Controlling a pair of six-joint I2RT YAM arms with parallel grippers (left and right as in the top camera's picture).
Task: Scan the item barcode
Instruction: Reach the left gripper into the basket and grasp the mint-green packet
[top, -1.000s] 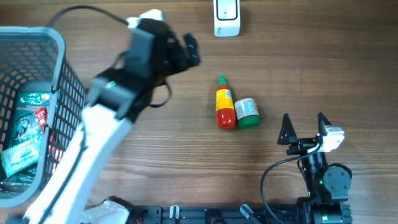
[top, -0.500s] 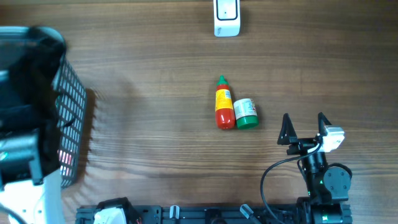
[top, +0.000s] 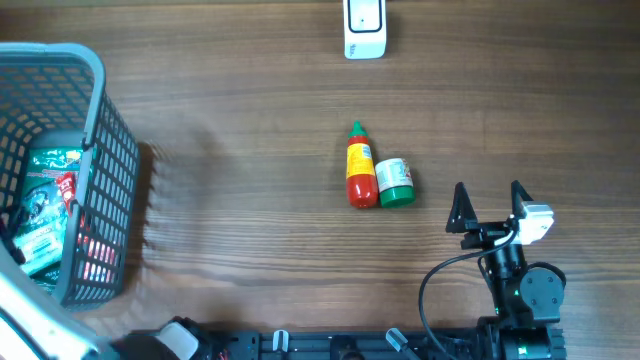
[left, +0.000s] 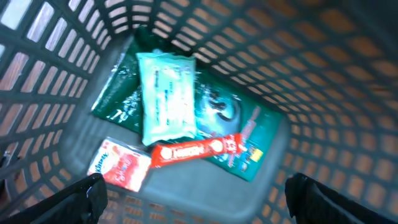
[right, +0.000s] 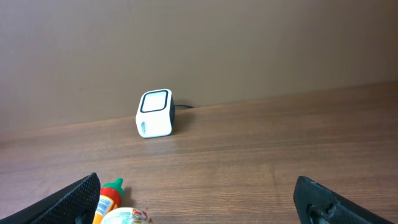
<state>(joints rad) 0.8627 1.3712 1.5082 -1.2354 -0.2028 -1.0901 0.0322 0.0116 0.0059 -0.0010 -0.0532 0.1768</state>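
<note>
**Setting:** mock shop checkout on a robot test bench.

**Evidence:**
- wood-grain brown table (top: 250, 230)
- small white box-shaped barcode scanner (top: 365, 30) at the far edge, before a plain brown wall (right: 249, 43)
- grey plastic lattice shopping basket (top: 100, 130) at left, holding packaged goods, among them a pale green soft pack (left: 166, 96) and a red wrapped bar (left: 196, 149)
- red-and-yellow sauce bottle (top: 361, 172) and green-and-white small jar (top: 397, 184), centre
- black robot arm (top: 520, 285), near right

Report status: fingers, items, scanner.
Left fingers open over basket, empty. Right fingers open, empty. Packets in basket; bottle, jar on table. Scanner unobstructed.
</note>
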